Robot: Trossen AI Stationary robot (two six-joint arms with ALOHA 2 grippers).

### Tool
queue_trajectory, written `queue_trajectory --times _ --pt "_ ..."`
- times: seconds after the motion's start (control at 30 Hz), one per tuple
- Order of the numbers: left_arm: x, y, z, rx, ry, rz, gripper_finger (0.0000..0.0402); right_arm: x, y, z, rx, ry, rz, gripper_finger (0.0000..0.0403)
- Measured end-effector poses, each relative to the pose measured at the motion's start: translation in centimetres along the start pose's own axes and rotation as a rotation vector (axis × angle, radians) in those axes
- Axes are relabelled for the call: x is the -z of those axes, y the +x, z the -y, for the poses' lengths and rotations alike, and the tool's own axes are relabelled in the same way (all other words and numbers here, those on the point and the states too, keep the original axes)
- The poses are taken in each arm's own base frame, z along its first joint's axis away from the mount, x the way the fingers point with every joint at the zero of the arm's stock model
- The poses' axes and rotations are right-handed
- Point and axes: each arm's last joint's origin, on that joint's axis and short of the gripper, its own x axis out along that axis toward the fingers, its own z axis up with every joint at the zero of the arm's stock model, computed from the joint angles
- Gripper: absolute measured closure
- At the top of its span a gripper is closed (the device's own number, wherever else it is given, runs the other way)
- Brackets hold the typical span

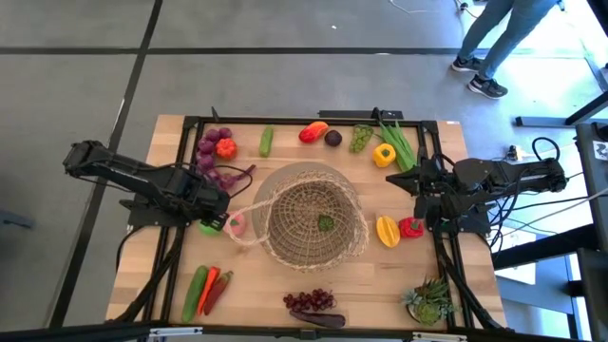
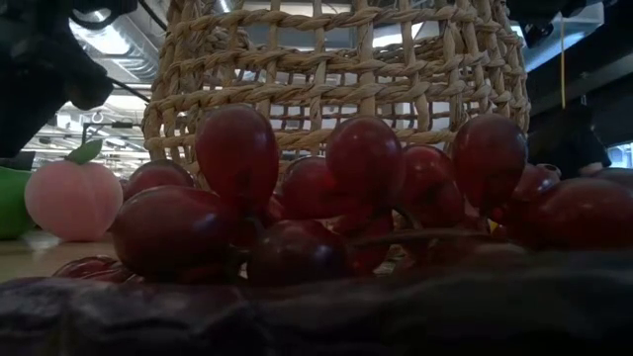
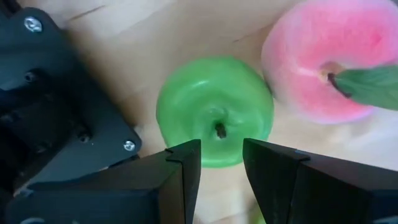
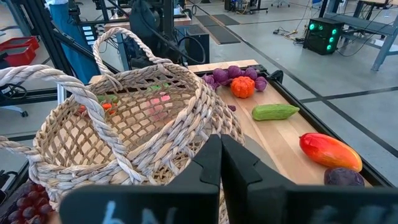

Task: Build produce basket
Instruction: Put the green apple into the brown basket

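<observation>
Fingers [image 3: 186,165] of the left gripper [image 3: 221,163] stand slightly parted, empty, just over a green apple [image 3: 214,109] beside a peach [image 3: 320,59], left of the basket [image 1: 313,214]. Picking looks in hand; next, a wider spread and descent. Right gripper [image 4: 219,163], pinched shut, waits right of the basket, which holds one small green piece [image 1: 326,223].

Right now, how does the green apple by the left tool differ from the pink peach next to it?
The green apple is plain glossy green, while the pink peach is a matte, blotchy pink. The apple shows only a short stub of stem; the peach carries a green leaf. The apple lies just in front of the left tool, the peach farther off, toward the basket. Both are round toy fruits lying side by side on the wooden table.
</observation>
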Motion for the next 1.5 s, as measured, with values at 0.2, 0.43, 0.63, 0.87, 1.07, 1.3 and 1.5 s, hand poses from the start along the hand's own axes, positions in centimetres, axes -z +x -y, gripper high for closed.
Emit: queue_trajectory --times 0.2,0.43,0.63,0.87,1.07,1.3,1.5 --pt "-0.2 0.0 0.0 -0.003 0.005 0.057 0.0292 0.0 0.0 0.0 0.000 0.000 0.000 0.0402" --pt "-0.2 0.1 0.0 -0.004 0.020 0.057 0.0292 0.0 0.0 0.0 0.000 0.000 0.000 0.0402" --pt "-0.2 0.2 0.1 -0.014 0.002 0.057 0.0292 0.0 0.0 0.0 0.000 0.000 0.000 0.0402" --pt "-0.3 0.9 0.5 -0.062 -0.001 0.040 0.0292 0.0 0.0 0.0 0.000 0.000 0.000 0.0402" --pt "-0.3 1.2 0.6 -0.078 0.001 0.013 0.0292 0.0 0.0 0.0 0.001 0.000 -0.001 0.0402" --pt "-0.3 1.2 0.6 -0.075 -0.004 0.002 0.0292 0.0 0.0 0.0 0.002 -0.004 0.000 0.0402" --pt "-0.2 1.2 0.6 -0.071 -0.008 -0.017 0.0306 0.0 0.0 0.0 0.002 -0.004 0.000 0.0402"
